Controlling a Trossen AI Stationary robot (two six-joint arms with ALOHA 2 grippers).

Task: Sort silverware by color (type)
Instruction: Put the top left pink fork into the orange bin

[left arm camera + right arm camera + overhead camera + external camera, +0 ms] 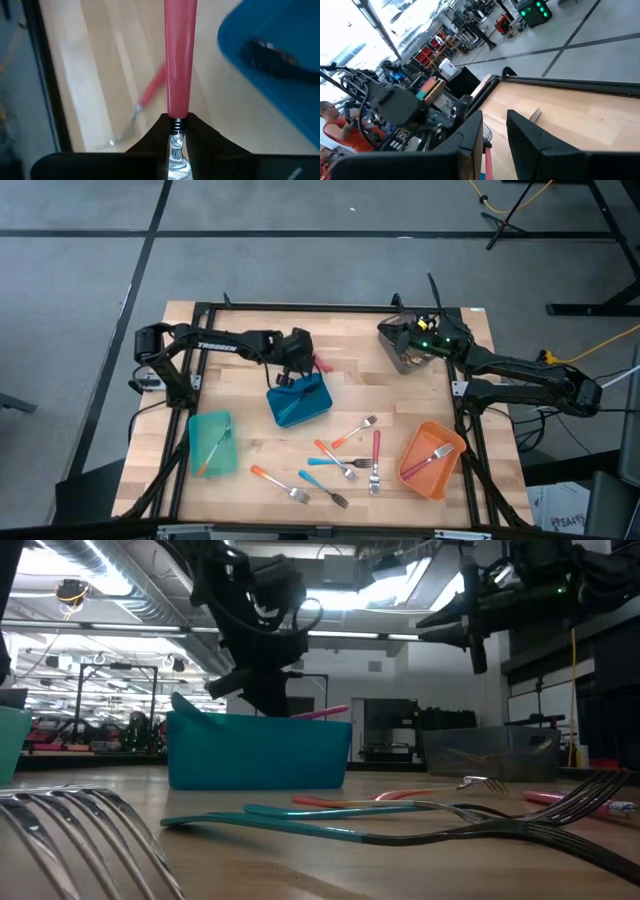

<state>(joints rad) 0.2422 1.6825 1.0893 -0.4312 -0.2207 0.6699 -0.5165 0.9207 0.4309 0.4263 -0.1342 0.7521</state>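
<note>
A pink-handled utensil (180, 60) is being held by the left gripper (296, 358), its metal neck pinched between the two dark fingers (200, 135) and its handle projecting sideways from the fingertips, across the gripper's own line. In the high view the pink handle is showing at about 3 o'clock of the gripper, just above the far rim of the blue bin (300, 402), near the table's middle; in the low view the handle is being carried close to level, over that bin's rim. The jaws are being kept narrow, closed on the neck.

More silverware is lying at 5 o'clock from the bin: an orange-handled fork (355, 430), a red-handled fork (376, 460), a blue-handled fork (335, 462) and another orange-handled piece (280, 483). A teal bin (212, 444) at 8 o'clock is holding one orange-handled piece, and an orange bin (430, 460) at 4 o'clock is holding a red-handled fork.

The right gripper (405, 338) is being held above the grey bin (410, 358) at the table's 1 o'clock corner, its fingers parted with nothing between them.
</note>
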